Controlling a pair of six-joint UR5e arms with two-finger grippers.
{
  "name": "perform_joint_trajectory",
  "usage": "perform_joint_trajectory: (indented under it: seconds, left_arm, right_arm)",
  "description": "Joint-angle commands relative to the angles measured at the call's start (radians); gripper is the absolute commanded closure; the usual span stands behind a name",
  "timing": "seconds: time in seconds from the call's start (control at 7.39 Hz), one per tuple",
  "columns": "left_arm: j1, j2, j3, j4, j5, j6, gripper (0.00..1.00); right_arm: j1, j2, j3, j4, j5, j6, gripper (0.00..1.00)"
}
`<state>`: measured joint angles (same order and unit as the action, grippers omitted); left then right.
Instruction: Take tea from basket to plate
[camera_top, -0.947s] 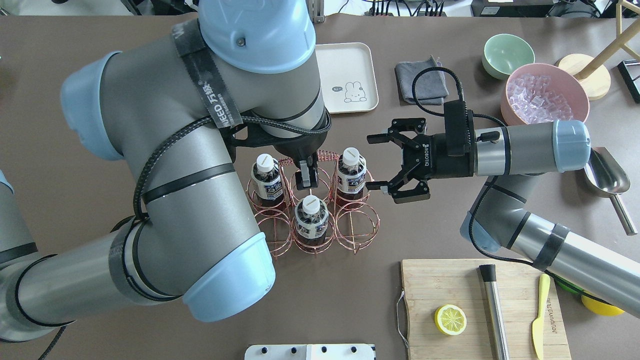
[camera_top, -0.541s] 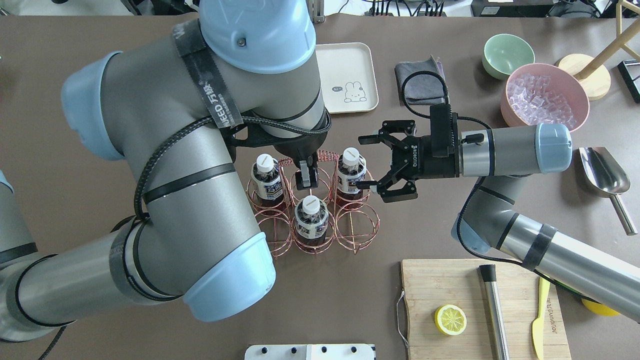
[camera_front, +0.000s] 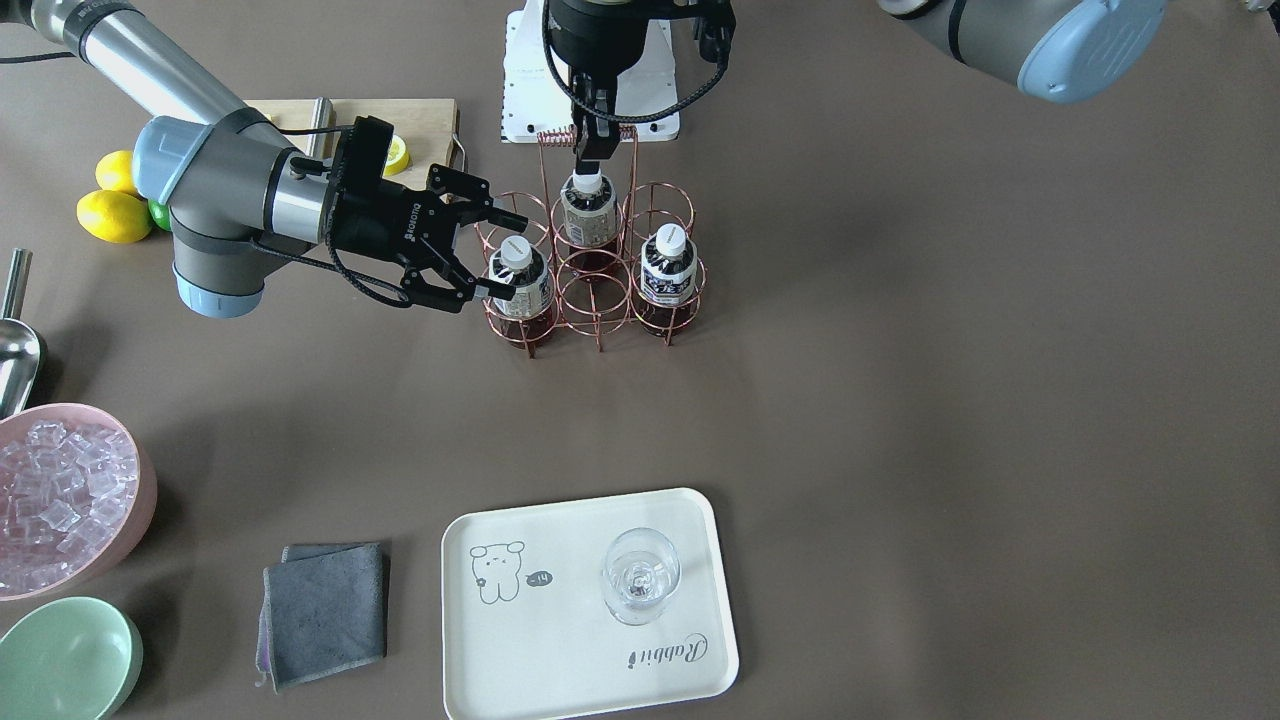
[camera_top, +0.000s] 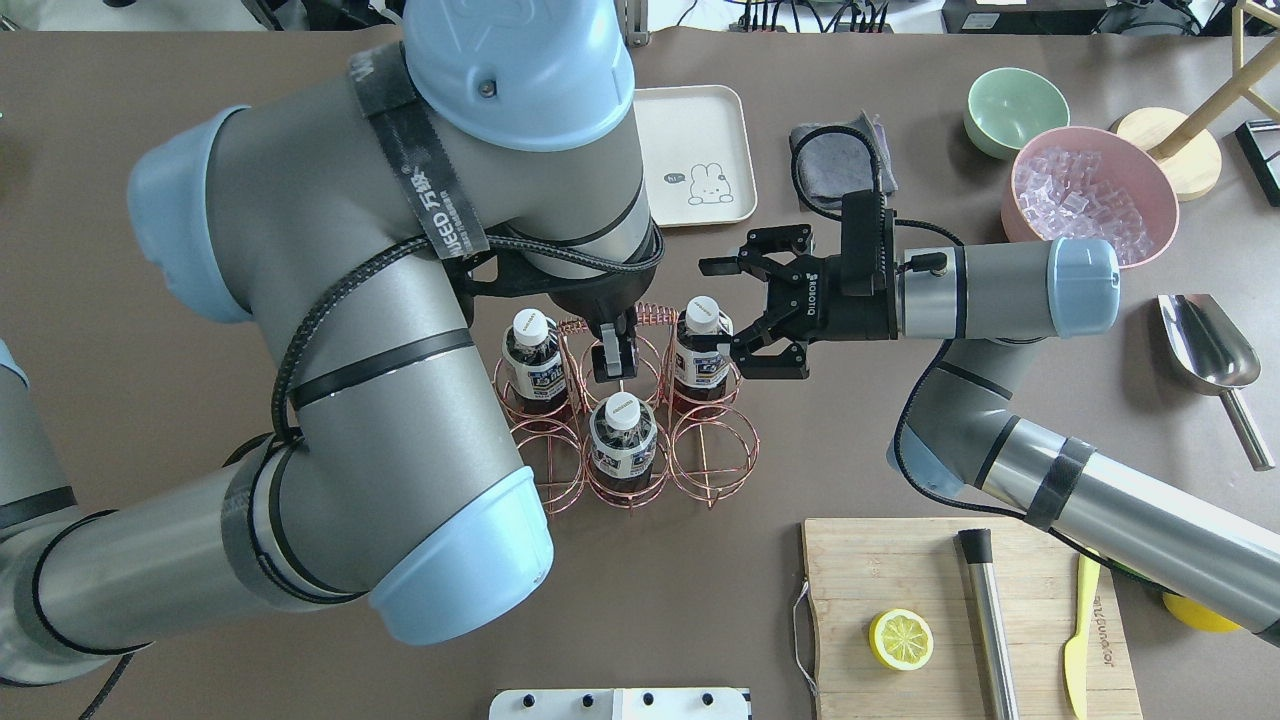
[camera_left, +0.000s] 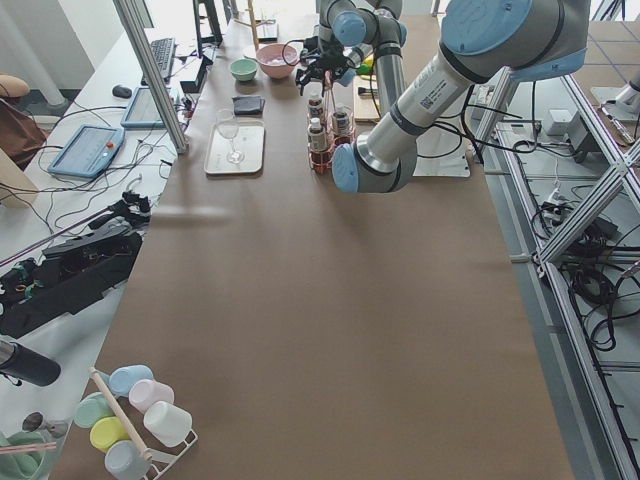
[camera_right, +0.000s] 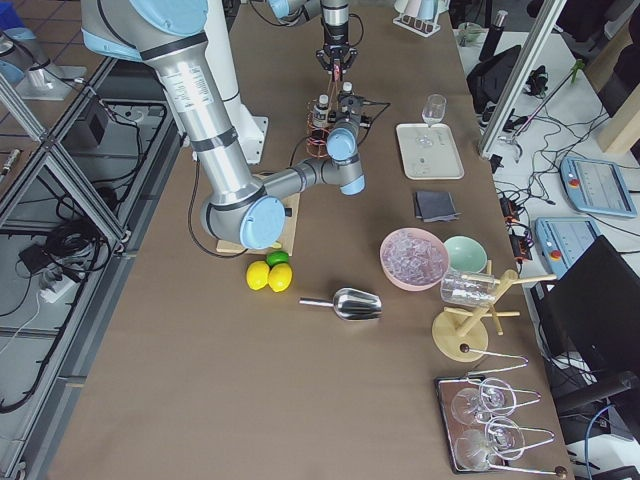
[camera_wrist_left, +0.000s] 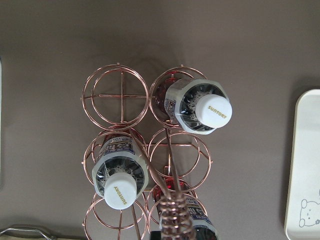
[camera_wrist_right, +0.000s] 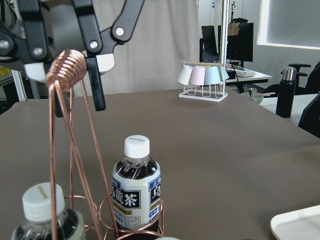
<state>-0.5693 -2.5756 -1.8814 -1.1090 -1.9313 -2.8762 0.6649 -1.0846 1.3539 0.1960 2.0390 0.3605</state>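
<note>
The copper wire basket (camera_top: 712, 455) stands mid-table with three tea bottles in its ring cells. My left gripper (camera_top: 612, 355) is shut on the coil of the basket's handle. My right gripper (camera_top: 705, 305) is open, with one finger on each side of the upper part of the back right tea bottle (camera_top: 702, 350). In the front-facing view the same gripper (camera_front: 508, 255) straddles that bottle (camera_front: 522, 285). Two more bottles (camera_top: 530, 355) (camera_top: 620, 440) stand in other cells. The cream plate (camera_front: 540, 640) lies beyond the basket, partly hidden by my left arm in the overhead view (camera_top: 700, 130).
A wine glass (camera_front: 640, 575) stands on the plate. A grey cloth (camera_top: 830, 160), a mint bowl (camera_top: 1015, 110), a pink bowl of ice (camera_top: 1090, 190) and a metal scoop (camera_top: 1210, 350) lie to the right. A cutting board (camera_top: 900, 570) holds a lemon half.
My right gripper has moved left, still open, until its fingers straddle the back right bottle. My left gripper has stayed on the handle.
</note>
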Motion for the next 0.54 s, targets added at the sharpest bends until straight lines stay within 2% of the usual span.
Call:
perform_joint_trajectory:
  seconds: [0.0, 0.14, 0.27, 0.41]
  left_arm:
    - [0.002, -0.001, 0.001, 0.001, 0.000, 0.000, 1.00]
    - [0.002, -0.002, 0.001, 0.001, 0.000, 0.000, 1.00]
    - [0.002, -0.002, 0.001, 0.001, 0.000, 0.000, 1.00]
    - [0.002, -0.002, 0.001, 0.001, 0.000, 0.000, 1.00]
  right_arm:
    - [-0.014, 0.002, 0.001, -0.001, -0.002, 0.003, 0.62]
    - [-0.019, 0.002, 0.002, 0.000, -0.002, 0.003, 0.76]
    - [-0.022, -0.003, 0.002, 0.002, 0.000, 0.002, 0.84]
    - [-0.022, -0.011, 0.010, 0.003, 0.000, 0.003, 0.96]
